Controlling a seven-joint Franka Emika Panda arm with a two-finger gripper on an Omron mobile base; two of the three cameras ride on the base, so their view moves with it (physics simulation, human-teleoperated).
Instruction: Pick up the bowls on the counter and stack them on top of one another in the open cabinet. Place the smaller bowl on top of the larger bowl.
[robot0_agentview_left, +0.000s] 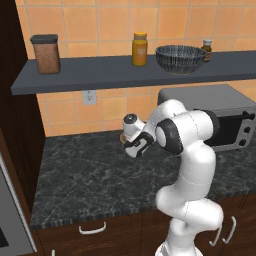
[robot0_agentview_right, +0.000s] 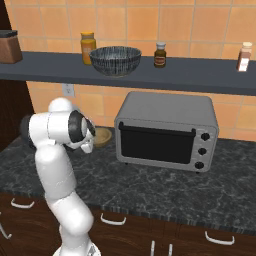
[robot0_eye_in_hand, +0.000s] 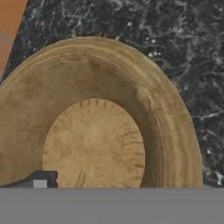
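Tan unlabelled smaller bowl (robot0_eye_in_hand: 94, 127)

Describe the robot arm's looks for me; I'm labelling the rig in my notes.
The arm is glossy white, built of rounded, tube-like segments with dark grey round joint caps. The hand near the wrist is white with black panels. No cables or markings are visible. A small dark fingertip shows.

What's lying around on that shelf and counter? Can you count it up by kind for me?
Bowls: 2, the larger bowl on the open cabinet, the smaller bowl on the counter.
Jars and bottles: 3.
Canister: 1.
Toaster oven: 1.
Total: 7.
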